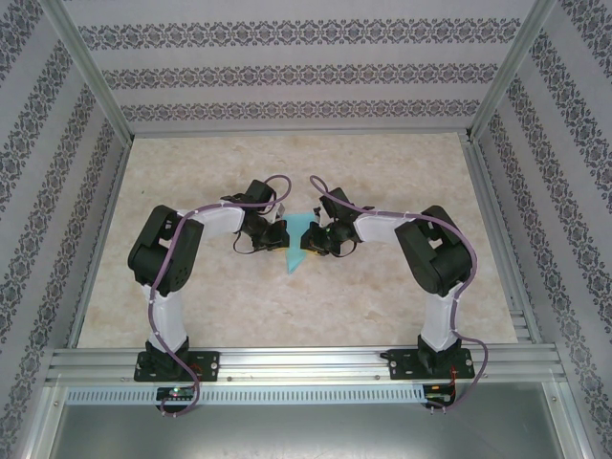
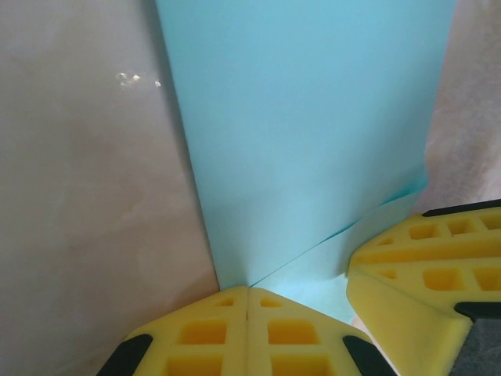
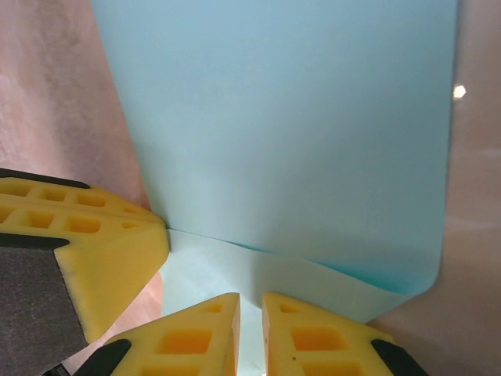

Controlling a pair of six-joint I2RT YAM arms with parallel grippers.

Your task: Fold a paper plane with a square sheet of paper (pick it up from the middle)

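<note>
Square sheet of paper (image 1: 298,247): lay at the middle of the worktop (image 1: 382,172), turquoise and unmarked, folded into 2 layers along 1 slanted crease. Looked partly lifted off the worktop, with a soft shadow down 1 long edge and a curled bend at 1 end of the crease. Left hand (image 2: 247,296): sat just left of the worktop's middle, clamped on the sheet, both yellow pads pressed flat together right at the crease's end. Right hand (image 3: 250,301): sat just right of the worktop's middle, fingers a narrow slit apart, with pale paper in the slit. Came close to the left hand, 1 yellow finger (image 2: 423,266) just beside those closed pads, over the lower layer.
</note>
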